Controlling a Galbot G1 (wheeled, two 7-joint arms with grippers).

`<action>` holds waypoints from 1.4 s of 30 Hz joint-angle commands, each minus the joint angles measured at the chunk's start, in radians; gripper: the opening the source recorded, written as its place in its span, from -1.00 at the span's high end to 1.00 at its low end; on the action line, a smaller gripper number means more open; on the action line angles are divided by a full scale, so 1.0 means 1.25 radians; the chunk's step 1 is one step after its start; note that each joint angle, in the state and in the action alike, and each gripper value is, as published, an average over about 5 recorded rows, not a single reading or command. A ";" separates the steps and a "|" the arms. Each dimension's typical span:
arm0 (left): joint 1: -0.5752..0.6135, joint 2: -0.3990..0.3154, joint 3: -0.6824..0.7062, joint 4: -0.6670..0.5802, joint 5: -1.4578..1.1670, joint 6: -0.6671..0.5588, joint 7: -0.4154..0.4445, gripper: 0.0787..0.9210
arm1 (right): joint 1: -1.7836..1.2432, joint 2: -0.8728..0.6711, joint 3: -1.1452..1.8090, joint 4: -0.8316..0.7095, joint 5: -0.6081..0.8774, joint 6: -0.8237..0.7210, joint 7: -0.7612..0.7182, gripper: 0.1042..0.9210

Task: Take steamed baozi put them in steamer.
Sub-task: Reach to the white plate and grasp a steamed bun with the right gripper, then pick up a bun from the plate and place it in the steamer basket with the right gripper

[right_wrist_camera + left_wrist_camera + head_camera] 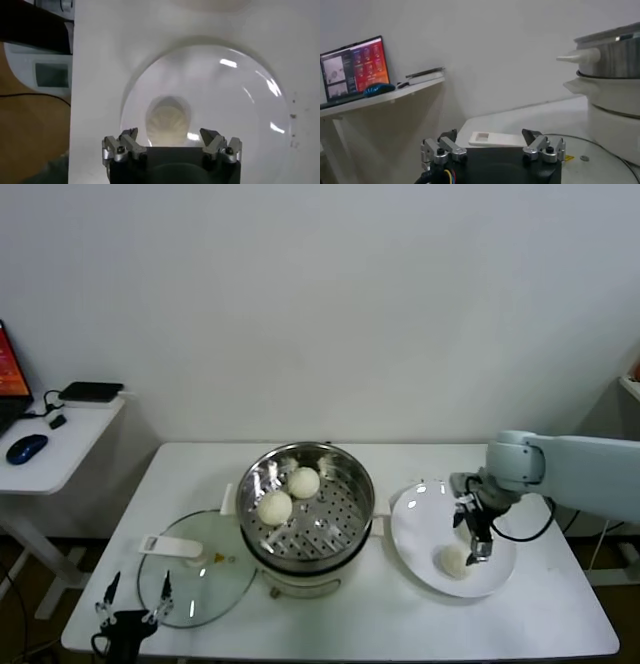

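The steel steamer stands mid-table with two cream-white baozi inside, one behind the other. One more baozi lies on the white plate to the right; in the right wrist view it lies on the plate between my jaws. My right gripper hangs open just above it, empty; it also shows in the right wrist view. My left gripper is parked open at the table's front left corner, and shows in the left wrist view. A fourth baozi is also on the plate, partly hidden behind my right gripper.
The glass lid with a white handle lies flat left of the steamer, beside the left gripper. A side desk with a mouse and laptop stands further left. The steamer's side rises in the left wrist view.
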 commanded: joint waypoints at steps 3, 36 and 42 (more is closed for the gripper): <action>0.000 -0.037 0.000 0.000 0.002 0.000 0.000 -0.77 | -0.137 -0.019 0.085 -0.044 -0.059 -0.003 0.019 -0.76; -0.001 -0.032 0.000 -0.001 0.005 -0.002 -0.001 -0.77 | -0.076 -0.003 0.067 -0.032 -0.058 0.007 0.022 -0.47; 0.002 -0.034 0.004 -0.008 0.008 0.000 -0.001 -0.77 | 0.169 0.047 -0.059 0.019 0.013 0.065 -0.022 -0.47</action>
